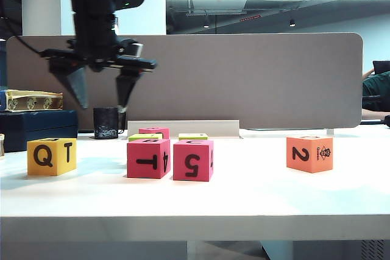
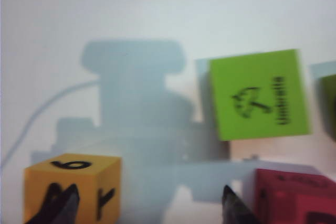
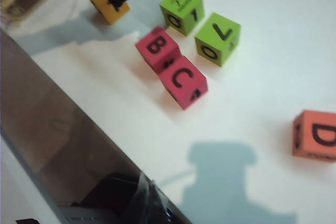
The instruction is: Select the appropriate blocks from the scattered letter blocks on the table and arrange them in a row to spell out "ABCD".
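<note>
My left gripper (image 1: pixel 100 97) hangs open high over the table (image 1: pixel 244 193), above the gap between the yellow-orange Q/T block (image 1: pixel 52 156) and the magenta T block (image 1: pixel 148 158). Beside that one stands the magenta 5 block (image 1: pixel 193 160), and the salmon-orange 2 block (image 1: pixel 309 153) sits far right. The left wrist view has the open gripper (image 2: pixel 149 208) empty, with the yellow block (image 2: pixel 73 187) at one fingertip and a magenta block (image 2: pixel 296 195) at the other. The right wrist view shows magenta B (image 3: pixel 157 48) and C (image 3: pixel 184 80) faces and salmon D (image 3: pixel 315 135). My right gripper (image 3: pixel 149 198) looks shut.
Two lime-green blocks (image 3: pixel 181 8) (image 3: pixel 218 38) and a third magenta block (image 1: pixel 153 132) lie behind the front row. A black cup (image 1: pixel 105 123) stands before the brown partition (image 1: pixel 244 77). A dark blue box (image 1: pixel 36 127) sits at the left edge.
</note>
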